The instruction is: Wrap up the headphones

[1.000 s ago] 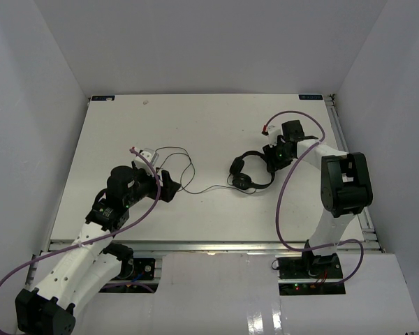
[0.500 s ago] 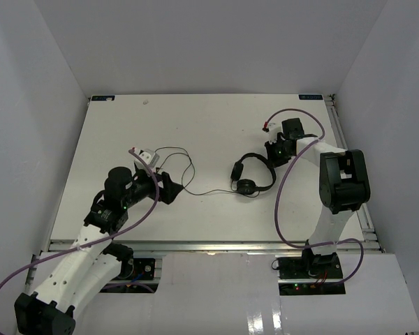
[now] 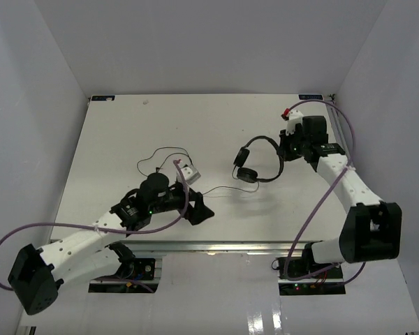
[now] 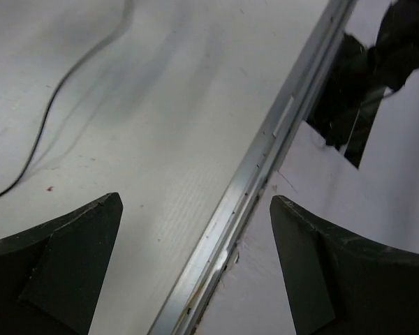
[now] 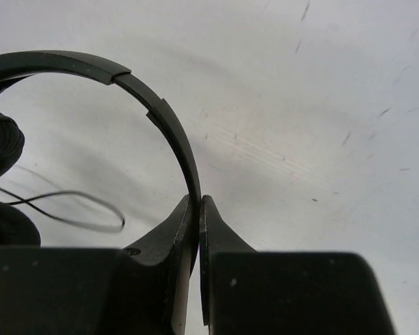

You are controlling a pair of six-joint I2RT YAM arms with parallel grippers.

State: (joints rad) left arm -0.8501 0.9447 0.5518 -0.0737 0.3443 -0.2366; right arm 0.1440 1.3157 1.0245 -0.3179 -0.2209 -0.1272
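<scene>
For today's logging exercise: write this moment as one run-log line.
right claw: shut on headphones headband | left claw: open, empty | cord: loose on table

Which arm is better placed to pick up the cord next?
Probably left. The left claw is open and empty, with the cord close by; the right claw is shut on the headband.

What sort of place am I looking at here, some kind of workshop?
Probably a robot test booth in a lab: a white table boxed in by plain white walls, a left arm and a right arm bolted at its near edge, and headphones being handled.
</scene>
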